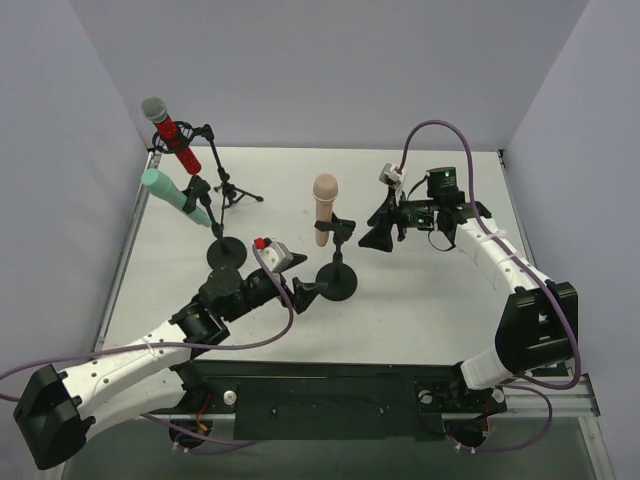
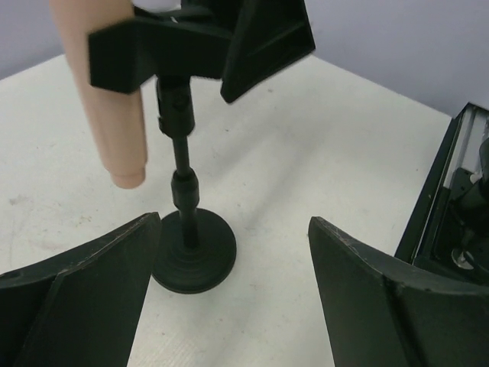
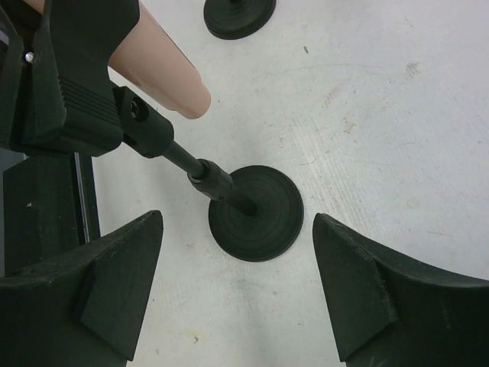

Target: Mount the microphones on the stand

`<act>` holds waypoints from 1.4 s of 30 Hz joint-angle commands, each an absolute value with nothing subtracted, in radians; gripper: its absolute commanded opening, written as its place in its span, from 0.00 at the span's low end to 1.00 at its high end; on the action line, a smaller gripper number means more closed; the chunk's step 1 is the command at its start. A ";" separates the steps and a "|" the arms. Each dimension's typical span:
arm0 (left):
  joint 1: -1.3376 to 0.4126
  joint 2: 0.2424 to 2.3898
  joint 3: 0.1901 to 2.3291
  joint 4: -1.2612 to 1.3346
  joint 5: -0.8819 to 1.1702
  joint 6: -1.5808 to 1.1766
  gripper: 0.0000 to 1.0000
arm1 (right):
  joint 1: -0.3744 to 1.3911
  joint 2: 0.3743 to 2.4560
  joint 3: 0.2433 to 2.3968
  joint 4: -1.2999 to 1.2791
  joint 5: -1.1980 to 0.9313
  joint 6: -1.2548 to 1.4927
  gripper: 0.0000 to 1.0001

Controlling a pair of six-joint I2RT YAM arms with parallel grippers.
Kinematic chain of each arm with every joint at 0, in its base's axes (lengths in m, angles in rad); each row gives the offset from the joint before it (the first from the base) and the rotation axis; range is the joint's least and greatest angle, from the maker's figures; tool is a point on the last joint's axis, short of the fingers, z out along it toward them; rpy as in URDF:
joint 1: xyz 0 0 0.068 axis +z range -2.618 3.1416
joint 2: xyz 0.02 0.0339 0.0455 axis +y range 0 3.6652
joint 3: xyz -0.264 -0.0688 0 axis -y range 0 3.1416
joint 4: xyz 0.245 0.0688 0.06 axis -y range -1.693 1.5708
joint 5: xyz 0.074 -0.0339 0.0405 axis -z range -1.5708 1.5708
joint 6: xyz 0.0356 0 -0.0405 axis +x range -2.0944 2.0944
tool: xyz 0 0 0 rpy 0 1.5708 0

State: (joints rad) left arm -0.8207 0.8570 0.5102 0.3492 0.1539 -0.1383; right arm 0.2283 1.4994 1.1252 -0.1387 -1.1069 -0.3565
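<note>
The white bench (image 1: pixel 430 300) carries three black stands. A tripod stand (image 1: pixel 233 193) sits near the back left corner. The left disc-base stand (image 1: pixel 226 252) is just in front of it, and the middle disc-base stand (image 1: pixel 338 284) stands near the centre (its round foot ribbed in rings).

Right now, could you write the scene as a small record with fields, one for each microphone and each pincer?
red microphone: in clip of tripod stand
mint-green microphone: in clip of far round-base stand
peach-pink microphone: in clip of near round-base stand
left pincer: open, empty, beside near round-base stand
right pincer: open, empty, right of peach-pink microphone
</note>
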 commanded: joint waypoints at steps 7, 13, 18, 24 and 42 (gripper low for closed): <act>-0.919 1.037 0.433 0.652 -0.081 -0.115 0.88 | 0.210 1.451 1.158 -0.236 -1.144 -0.471 0.74; -0.919 1.106 0.417 0.744 -0.083 -0.147 0.88 | 0.209 1.453 1.161 -0.250 -1.141 -0.488 0.74; -0.919 1.193 0.393 0.879 -0.054 -0.112 0.88 | 0.209 1.456 1.166 -0.261 -1.140 -0.495 0.74; -0.919 1.339 0.425 1.049 -0.034 -0.052 0.85 | 0.209 1.460 1.169 -0.271 -1.144 -0.505 0.74; -1.002 1.641 0.535 1.362 -0.299 -0.023 0.61 | 0.207 1.474 1.180 -0.296 -1.147 -0.518 0.74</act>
State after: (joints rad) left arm -0.9760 1.6058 0.4797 1.2270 -0.2161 -0.0471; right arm 0.2100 1.4792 1.1389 -0.2817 -1.1076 -0.4957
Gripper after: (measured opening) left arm 0.654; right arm 0.740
